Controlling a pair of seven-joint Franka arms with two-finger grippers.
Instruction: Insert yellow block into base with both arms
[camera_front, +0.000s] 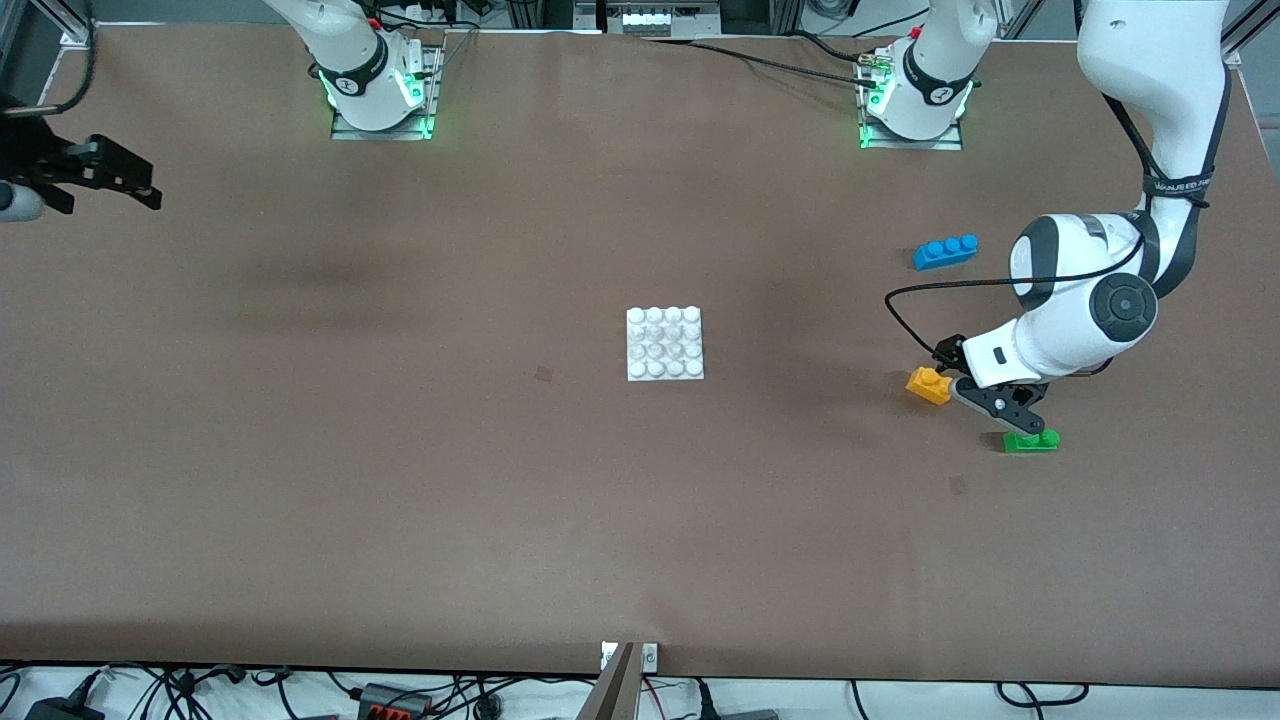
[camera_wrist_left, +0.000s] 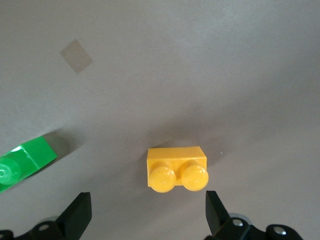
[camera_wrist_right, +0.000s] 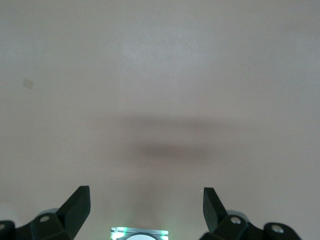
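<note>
The yellow block (camera_front: 929, 385) sat on the table (camera_front: 400, 480) toward the left arm's end, studs up, well apart from the base (camera_front: 665, 344) — which lay flat near the table's middle. The left gripper (camera_front: 985, 400) hung just over the block with fingers (camera_wrist_left: 80, 212) spread wide, nothing between them; in the left wrist view the yellow block (camera_wrist_left: 176, 169) showed between the fingertips, not touched. A green brick (camera_front: 1031, 440) lay just beside the gripper, nearer the front camera than the block. A blue brick (camera_front: 945, 251) lay farther from the camera, near the left arm's elbow. The right gripper (camera_front: 120, 180) was moving over the right arm's end of the table — fingers (camera_wrist_right: 77, 205) wide apart, empty, bare table under it.
</note>
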